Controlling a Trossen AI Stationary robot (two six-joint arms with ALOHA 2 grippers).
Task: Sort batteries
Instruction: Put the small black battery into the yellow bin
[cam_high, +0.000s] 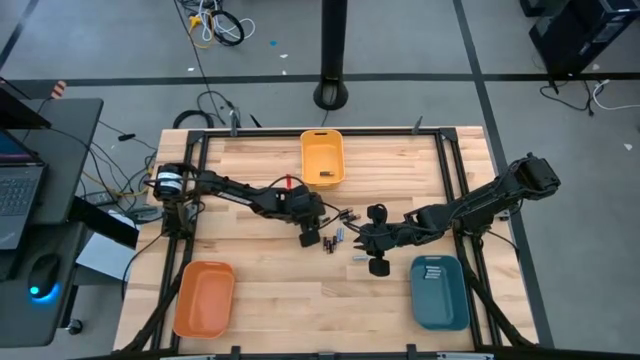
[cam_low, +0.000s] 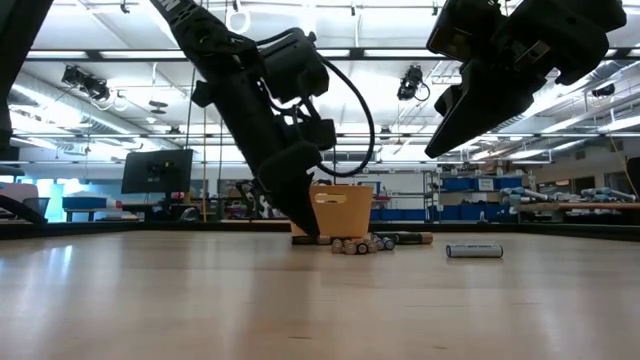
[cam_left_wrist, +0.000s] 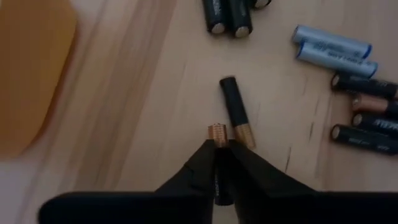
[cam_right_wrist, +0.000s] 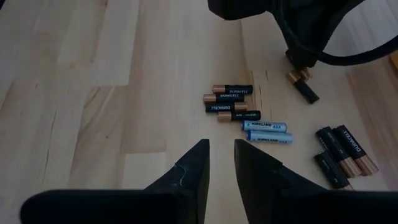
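Gripping one black battery (cam_left_wrist: 217, 134) off the desk (cam_high: 270, 300), left hand (cam_high: 308, 238) is clenching it; right hand (cam_high: 378, 264) is hovering slightly parted, empty. Most batteries (cam_right_wrist: 247, 118) are lying loose mid-desk; sorting is barely starting, bins (cam_high: 322, 158) looking nearly empty.

Grey floor (cam_high: 420, 40), desk (cam_high: 60, 130), ceiling lights (cam_low: 90, 85)
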